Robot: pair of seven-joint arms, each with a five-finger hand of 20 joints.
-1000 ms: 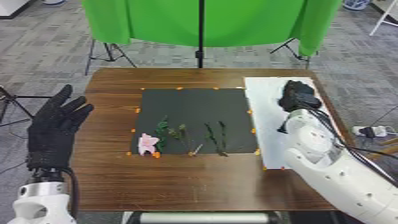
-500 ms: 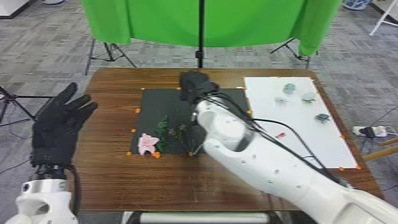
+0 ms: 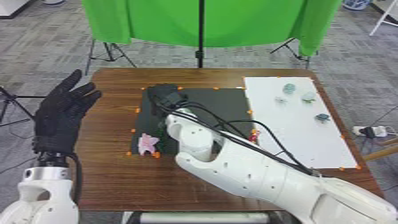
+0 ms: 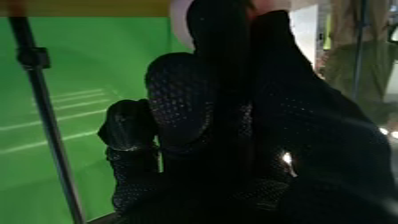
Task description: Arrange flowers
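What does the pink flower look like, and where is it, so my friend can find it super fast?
On the brown table, find the black mat. In its left corner nearest the robot lies the flower, star-like with broad petals. It is pale pink, while the leafy sprig beside it is dark green.

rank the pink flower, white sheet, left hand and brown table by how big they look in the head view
1. brown table, by far
2. white sheet
3. left hand
4. pink flower, clearly smallest
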